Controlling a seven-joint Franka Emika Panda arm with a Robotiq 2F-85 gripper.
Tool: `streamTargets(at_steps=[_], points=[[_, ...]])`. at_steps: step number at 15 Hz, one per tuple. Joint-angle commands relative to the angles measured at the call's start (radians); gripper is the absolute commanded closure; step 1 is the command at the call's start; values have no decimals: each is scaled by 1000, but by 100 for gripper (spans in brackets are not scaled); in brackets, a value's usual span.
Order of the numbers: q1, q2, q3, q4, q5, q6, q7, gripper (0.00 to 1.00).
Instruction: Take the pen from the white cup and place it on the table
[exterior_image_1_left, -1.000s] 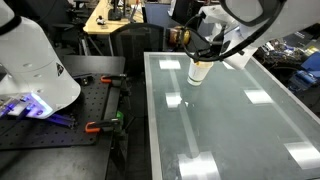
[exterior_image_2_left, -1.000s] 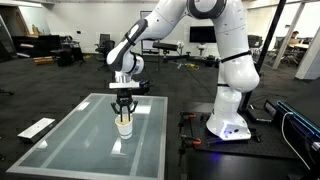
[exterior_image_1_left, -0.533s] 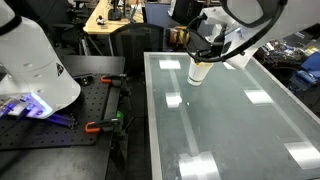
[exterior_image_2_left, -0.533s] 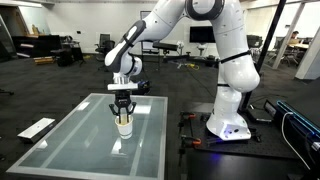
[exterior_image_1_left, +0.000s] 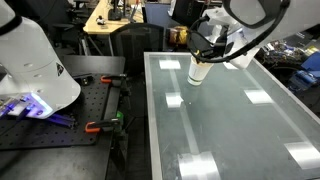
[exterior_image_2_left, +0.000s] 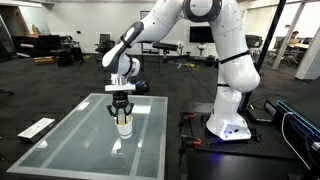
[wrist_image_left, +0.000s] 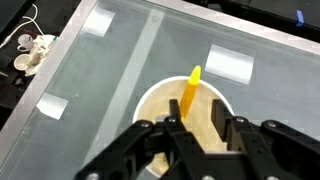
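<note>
The white cup (wrist_image_left: 148, 103) stands on the greenish glass table (wrist_image_left: 120, 60), and both exterior views show it near one end (exterior_image_1_left: 199, 72) (exterior_image_2_left: 123, 126). A thin yellow pen (wrist_image_left: 190, 88) stands in it, leaning against the rim and sticking out above it. My gripper (wrist_image_left: 197, 122) reaches over the cup at a tilt, fingertips at the mouth. The pen passes between the two fingers, close to the left finger (wrist_image_left: 175, 125), with a clear gap to the other one. The jaws are partly closed but do not clamp it. In one exterior view the pen shows between the fingers.
A black perforated bench (exterior_image_1_left: 85, 110) with orange-handled clamps (exterior_image_1_left: 100, 126) adjoins the table beside the white robot base (exterior_image_1_left: 30, 60). The table's metal edge (exterior_image_1_left: 152, 110) runs along that side. Chairs and desks stand beyond the far end.
</note>
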Motion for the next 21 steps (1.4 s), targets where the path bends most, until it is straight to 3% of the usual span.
streamTargets(at_steps=[1, 3, 7, 8, 15, 18, 21], points=[[4, 24, 0, 31, 28, -6, -25, 61], [4, 32, 1, 36, 28, -8, -24, 61], [4, 37, 2, 38, 29, -10, -22, 83], [3, 37, 2, 36, 30, -10, -22, 77], [4, 37, 2, 28, 29, -12, -22, 75], [7, 31, 2, 22, 28, -7, -21, 98], [8, 9, 1, 7, 30, -4, -18, 98]])
